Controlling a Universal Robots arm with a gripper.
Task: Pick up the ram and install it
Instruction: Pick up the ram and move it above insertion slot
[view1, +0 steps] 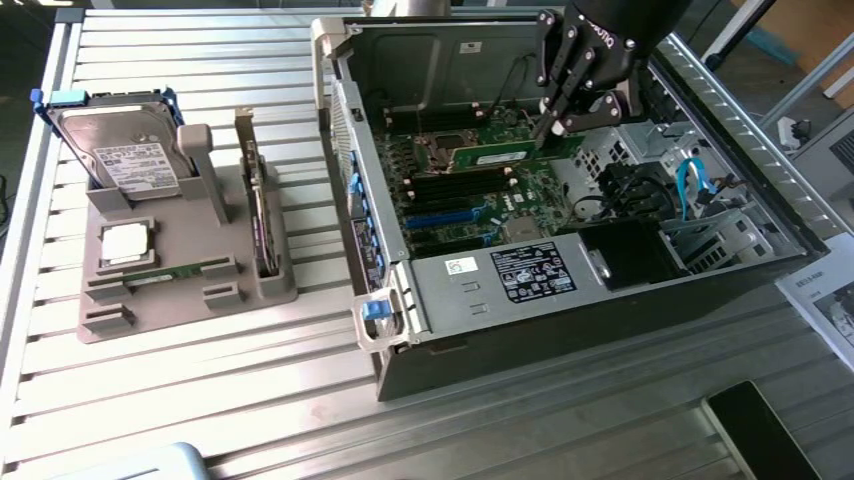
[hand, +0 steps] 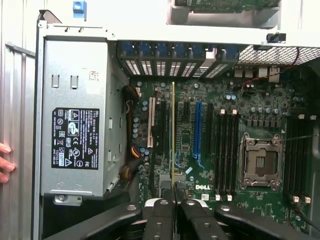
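Robot gripper (view1: 551, 125), jaws clamped on the ram (view1: 494, 154), holds the green stick edge-down and level above the motherboard (view1: 454, 200) inside the open computer case (view1: 400, 300), likely to line up with a slot.

Bench is a grey slatted aluminium-profile table (view1: 200, 380), ribs running between the exterior view's left and right, unevenly lit with a bright glare on the slats at the left. Past the table's edge on the exterior view's left there's dark floor (view1: 16, 60); past its far corner on the exterior view's right, a brown cardboard box (view1: 801, 22) with something teal (view1: 778, 45) by it, slanted metal tubing (view1: 731, 30) and a white unit (view1: 834, 140). Near the table's front edge: black flat slab (view1: 761, 430) toward the exterior view's right, pale rounded object (view1: 134, 465) toward its left.
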